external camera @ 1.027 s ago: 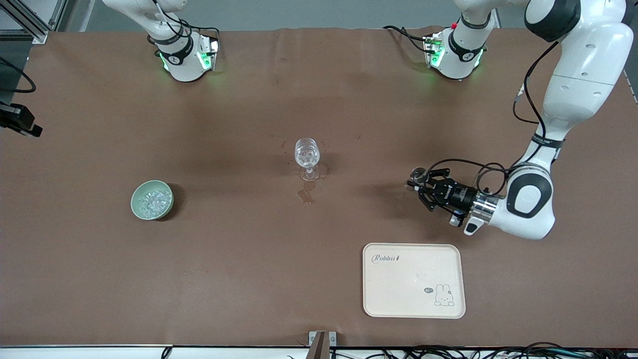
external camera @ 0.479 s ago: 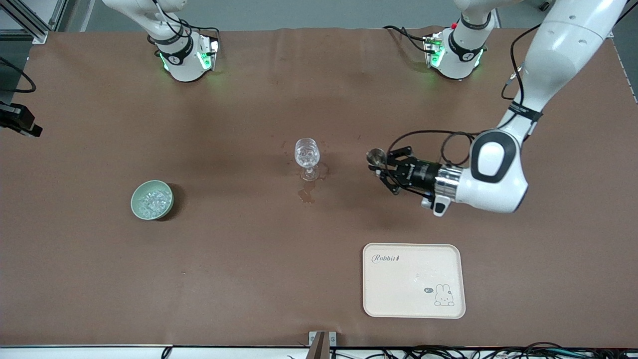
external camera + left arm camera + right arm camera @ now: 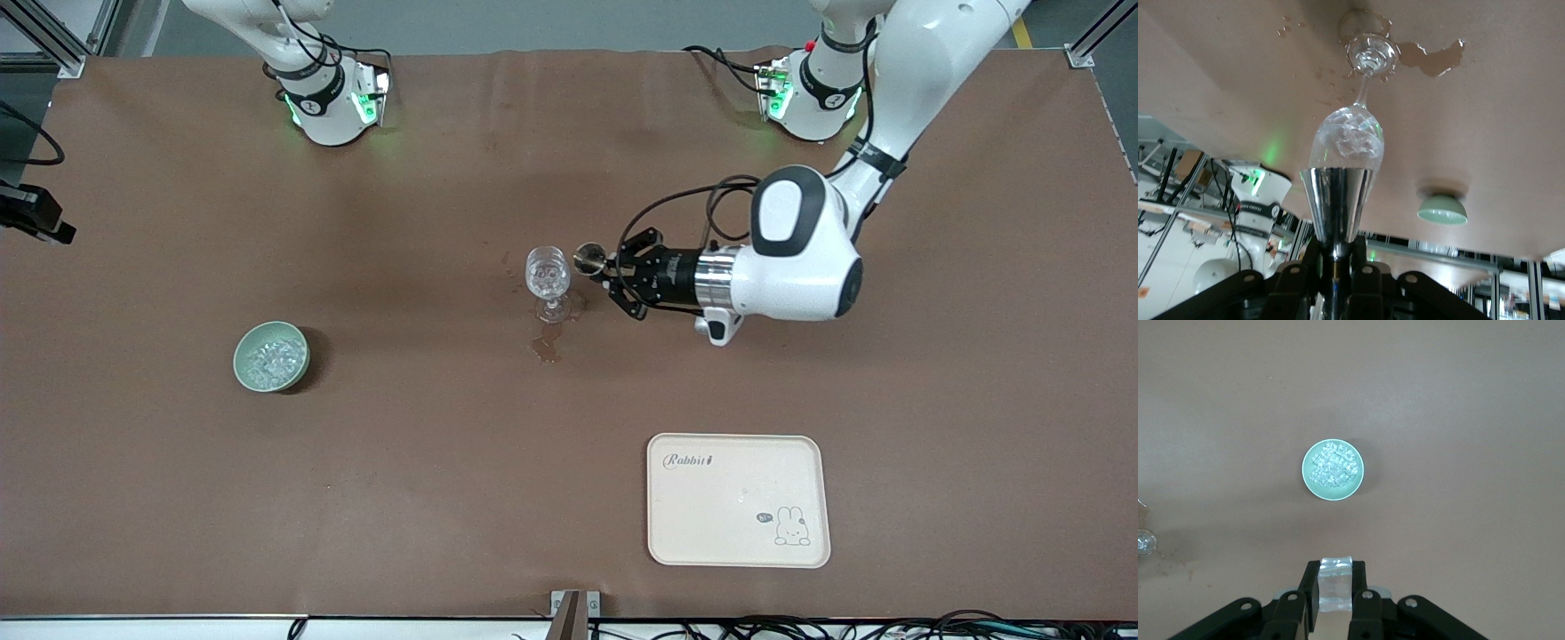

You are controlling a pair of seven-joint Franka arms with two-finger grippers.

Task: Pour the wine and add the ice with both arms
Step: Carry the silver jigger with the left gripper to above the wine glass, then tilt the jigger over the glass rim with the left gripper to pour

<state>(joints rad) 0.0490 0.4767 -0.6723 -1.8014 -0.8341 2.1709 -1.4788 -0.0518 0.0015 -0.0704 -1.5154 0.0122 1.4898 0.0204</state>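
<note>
A clear stemmed glass (image 3: 548, 271) stands mid-table with glinting chunks inside. My left gripper (image 3: 612, 268) is shut on a small shiny steel cup (image 3: 587, 259), held sideways with its mouth right beside the glass's bowl. In the left wrist view the steel cup (image 3: 1336, 200) sits between my fingers (image 3: 1338, 250), almost touching the glass (image 3: 1348, 137). The ice (image 3: 269, 357) lies in a pale green bowl (image 3: 245, 372) toward the right arm's end. My right gripper (image 3: 1335, 583) hangs high over the bowl (image 3: 1333, 470), shut on a clear glassy piece (image 3: 1336, 570). It is at the left edge of the front view.
A wet stain (image 3: 547, 342) lies on the brown table by the glass's foot, nearer the camera. A cream tray (image 3: 738, 533) with a rabbit print lies near the front edge, toward the left arm's end.
My left arm has swung the steel cup from beyond the tray across the table to the glass. The glass, bowl and tray have not moved.
</note>
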